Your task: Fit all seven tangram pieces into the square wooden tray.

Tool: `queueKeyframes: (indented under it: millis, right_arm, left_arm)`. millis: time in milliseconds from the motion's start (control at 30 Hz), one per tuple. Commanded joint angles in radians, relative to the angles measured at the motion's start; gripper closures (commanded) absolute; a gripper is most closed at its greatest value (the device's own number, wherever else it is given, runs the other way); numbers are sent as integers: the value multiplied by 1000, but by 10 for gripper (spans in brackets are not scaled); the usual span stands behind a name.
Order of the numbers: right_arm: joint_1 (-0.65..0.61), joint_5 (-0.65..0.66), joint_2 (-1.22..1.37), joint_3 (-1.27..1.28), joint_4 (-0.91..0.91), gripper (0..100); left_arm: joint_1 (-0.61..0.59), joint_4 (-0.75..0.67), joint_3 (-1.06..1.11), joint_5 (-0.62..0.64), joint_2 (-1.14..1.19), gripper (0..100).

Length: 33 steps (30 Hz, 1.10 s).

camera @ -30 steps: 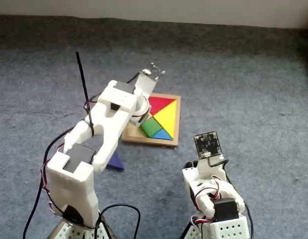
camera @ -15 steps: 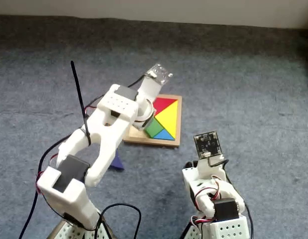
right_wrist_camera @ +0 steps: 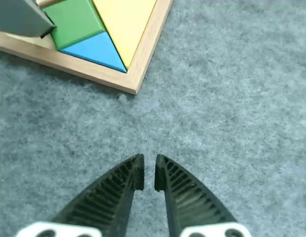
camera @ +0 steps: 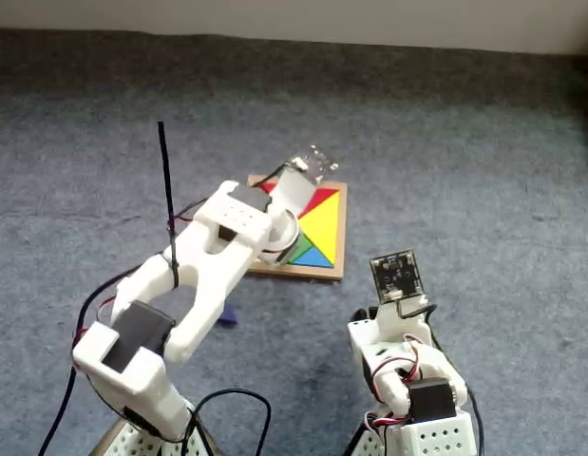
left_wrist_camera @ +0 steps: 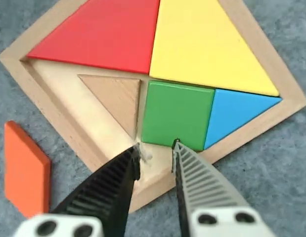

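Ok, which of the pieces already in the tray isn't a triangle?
The green square, between the bare wood triangle and the blue triangle. The red piece and the yellow piece are triangles too.

The desk (camera: 483, 161) I work over is covered in grey-blue carpet (camera: 85, 114); in my high view a pale wall strip (camera: 369, 24) runs along its 12 o'clock edge.

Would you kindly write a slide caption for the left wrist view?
Left gripper open over the tray, five pieces fitted; orange piece lies outside.
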Motion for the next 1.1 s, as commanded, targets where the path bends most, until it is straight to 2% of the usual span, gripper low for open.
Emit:
queueKeyframes:
  millis: [0, 167, 433, 667, 900, 1067]
  right_arm:
    - [12, -9, -13, 119, 2, 943]
    - [12, -9, -13, 119, 2, 943]
    - [12, -9, -13, 119, 2, 943]
    - [12, -9, -13, 119, 2, 943]
    - [12, -9, -13, 119, 2, 943]
    - [12, -9, -13, 119, 2, 943]
  left_arm:
    - [22, -29, -104, 2, 65, 873]
    - [16, 71, -206, 112, 45, 871]
    - [-41, 107, -122, 121, -110, 870]
    - [-160, -68, -36, 121, -117, 870]
    - [-130, -184, 30, 121, -116, 870]
    - [-108, -207, 47, 121, -116, 870]
